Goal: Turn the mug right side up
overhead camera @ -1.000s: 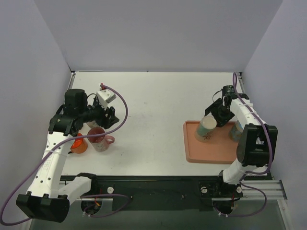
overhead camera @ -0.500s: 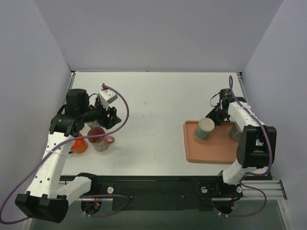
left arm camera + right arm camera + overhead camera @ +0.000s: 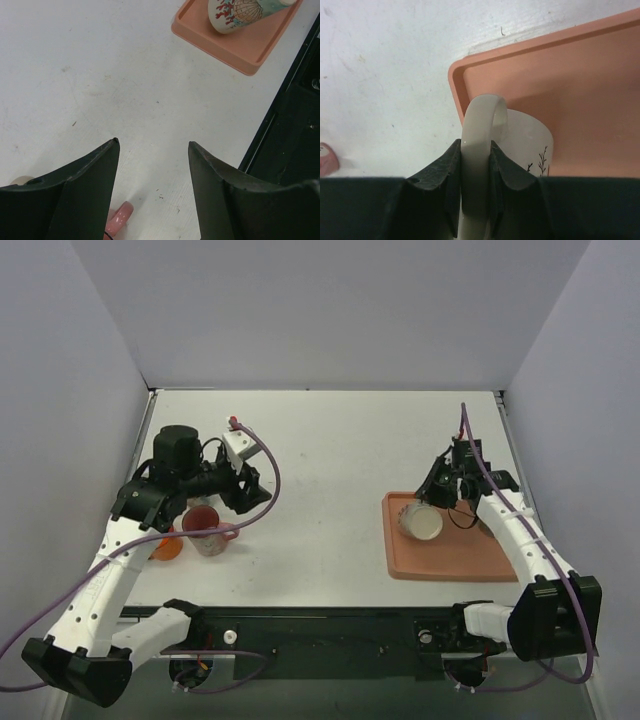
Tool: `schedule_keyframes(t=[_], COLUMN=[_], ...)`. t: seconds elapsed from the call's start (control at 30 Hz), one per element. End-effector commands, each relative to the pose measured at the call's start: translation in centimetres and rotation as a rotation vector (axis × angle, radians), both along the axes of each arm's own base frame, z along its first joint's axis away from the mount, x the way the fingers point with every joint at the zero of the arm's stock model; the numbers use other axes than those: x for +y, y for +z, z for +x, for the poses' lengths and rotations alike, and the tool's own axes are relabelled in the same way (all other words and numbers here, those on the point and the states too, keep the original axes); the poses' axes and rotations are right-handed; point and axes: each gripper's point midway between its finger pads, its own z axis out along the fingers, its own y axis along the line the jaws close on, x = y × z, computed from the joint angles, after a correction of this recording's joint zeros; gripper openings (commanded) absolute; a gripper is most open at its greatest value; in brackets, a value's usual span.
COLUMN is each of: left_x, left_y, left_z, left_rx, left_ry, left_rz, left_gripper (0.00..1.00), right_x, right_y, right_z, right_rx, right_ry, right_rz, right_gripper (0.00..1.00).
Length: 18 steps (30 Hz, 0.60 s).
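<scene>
Mug (image 3: 422, 523): top view, pale, tipped on its side at the left end of the pink tray (image 3: 470, 562), on the right of the white tabletop (image 3: 320, 450). Pink mug (image 3: 207, 532) and orange cup (image 3: 165, 545) sit close together, well apart on the left. Left wrist view: left fingers (image 3: 85, 177) apart, nothing between them, over bare tabletop just beside the pink mug's handle. Right wrist view: right fingers (image 3: 449, 172) clamped on the mug's white handle, mug body lying inside the tray's corner.

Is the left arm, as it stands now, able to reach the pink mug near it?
Probably yes: the left end effector is open and hovers well above and to the side of the pink mug, with nothing between them; only the orange cup and a pale cup stand close beside it.
</scene>
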Motion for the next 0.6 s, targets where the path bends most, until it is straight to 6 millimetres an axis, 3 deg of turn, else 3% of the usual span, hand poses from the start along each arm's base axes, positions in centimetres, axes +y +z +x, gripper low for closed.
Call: schedule_keyframes(t=[0.0,0.3,0.4,0.57], left_x=[-1.2,-3.9,-5.4,-7.9], left_y=[3.8,2.8,4.5,7.1], left_z=[-0.1,-2.1,-2.5,-2.7], left_rx=[-0.082,0.068,0.141,0.276], left_ry=[-0.029,-0.087,-0.099,-0.150], left_rz=[-0.080,-0.183,-0.285,-0.453], left_gripper=[0.67,0.67,0.68,0.68], right_x=[2.1,4.9,6.9,11.0], right_y=[2.7,12.2,15.5,23.1], right_z=[0.3,-1.3,-2.5,-6.3], right_rx=[-0.149,-0.558,-0.646,-0.860], right_ry=[0.156,0.420,0.507,0.705], right_rz=[0.054,0.076,0.163,0.268], right_gripper=[0.00,0.00,0.00,0.00])
